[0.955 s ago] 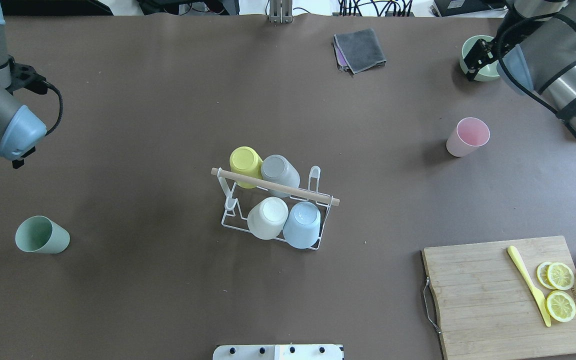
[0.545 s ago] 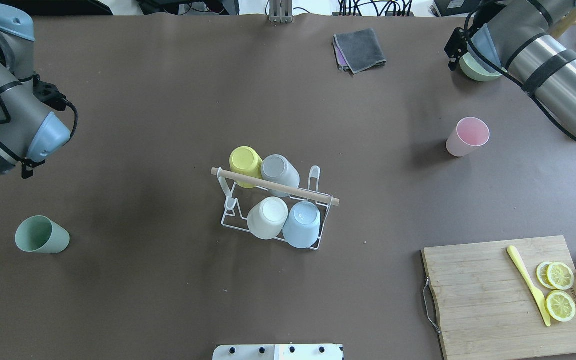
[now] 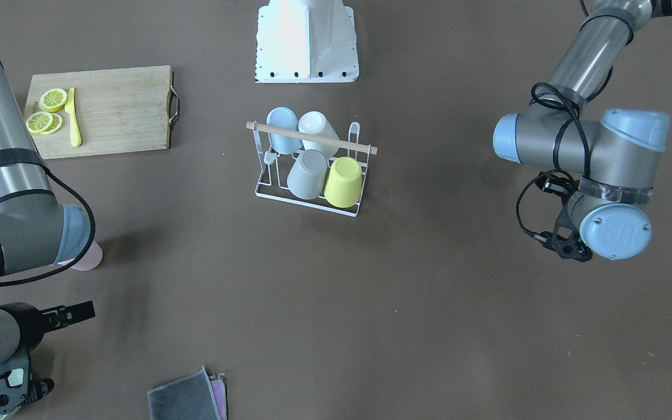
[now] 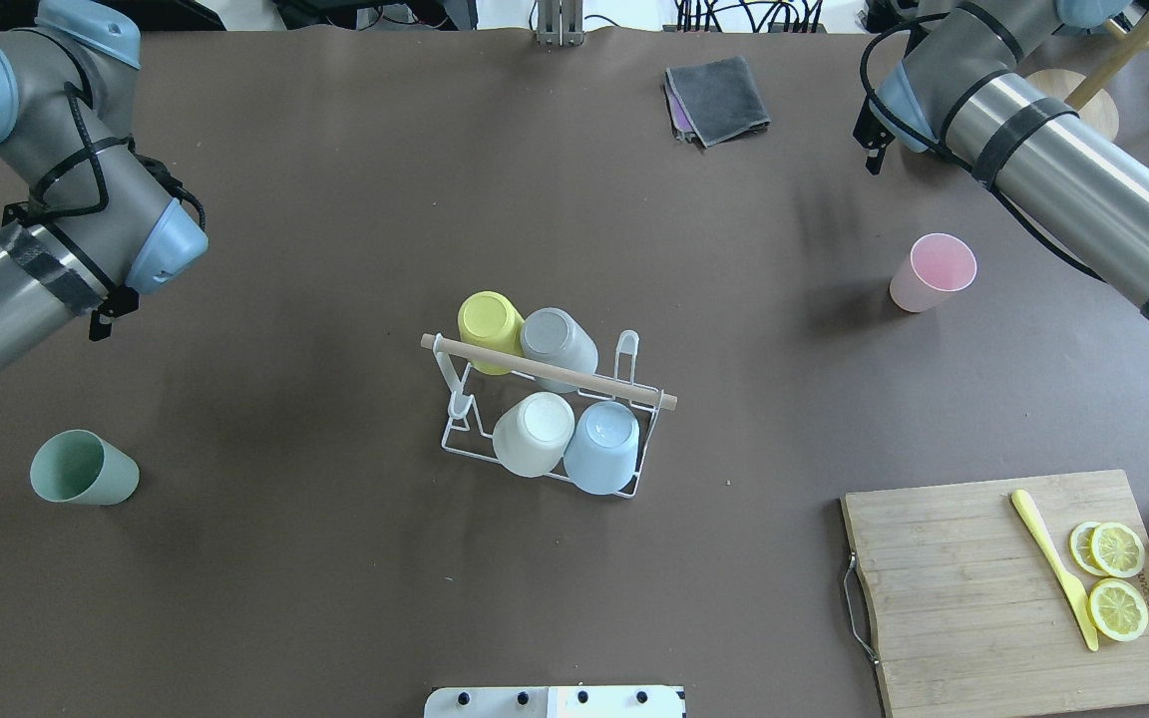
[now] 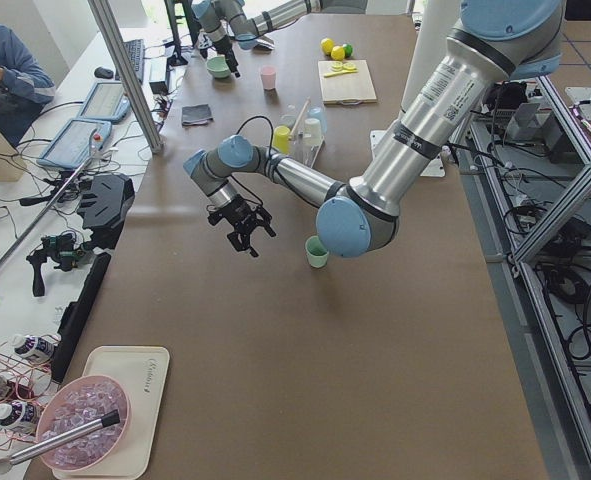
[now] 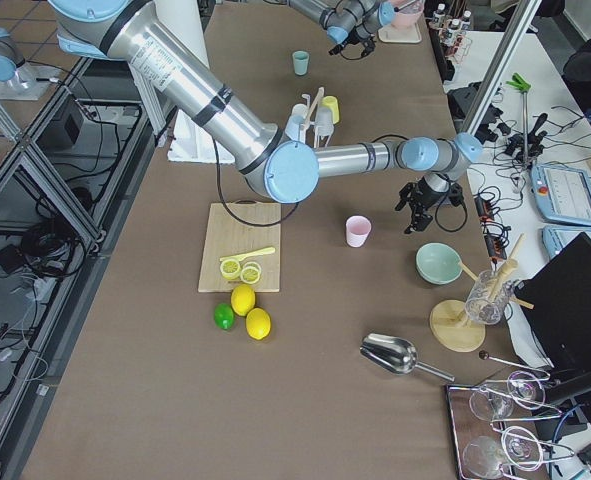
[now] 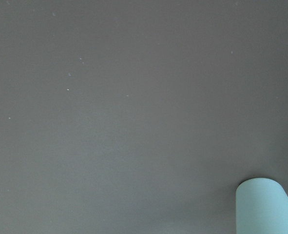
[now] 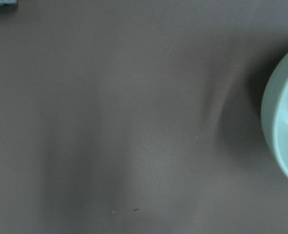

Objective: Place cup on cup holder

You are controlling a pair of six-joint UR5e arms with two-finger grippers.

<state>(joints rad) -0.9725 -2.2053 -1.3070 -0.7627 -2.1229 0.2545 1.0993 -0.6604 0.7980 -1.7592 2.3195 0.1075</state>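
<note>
The green cup, seen from overhead, was hidden frontally behind the left arm. How the left gripper and right gripper stood could not be told.

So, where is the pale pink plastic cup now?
In the overhead view, the pale pink plastic cup stands upright on the right side, between the folded grey cloth and the wooden cutting board, right of the white wire cup holder.

Matt plastic pink cup; wire cup holder w/ wood rod.
</note>
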